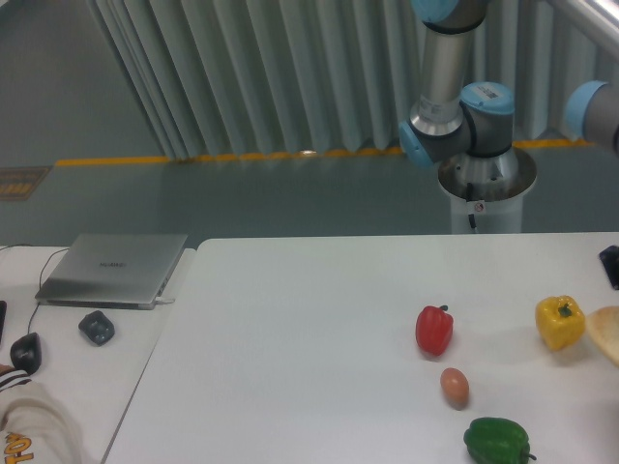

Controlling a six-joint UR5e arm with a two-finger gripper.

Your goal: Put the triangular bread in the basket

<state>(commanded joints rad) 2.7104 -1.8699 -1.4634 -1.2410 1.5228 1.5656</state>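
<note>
The triangular bread (605, 334) is held in the air by the gripper at the right edge of the picture, pale beige with a golden-brown crust, and is partly cut off by the frame. It appears just right of a yellow pepper (560, 321). No basket is in view. Only the arm's base and lower joints (456, 126) show behind the table. The gripper is out of view.
A red pepper (434, 329), a small brown egg (455, 386) and a green pepper (497, 441) lie on the right half of the table. A small dark object (610, 266) pokes in at the right edge; I cannot tell what it is. A laptop (114, 268) sits on the left side table.
</note>
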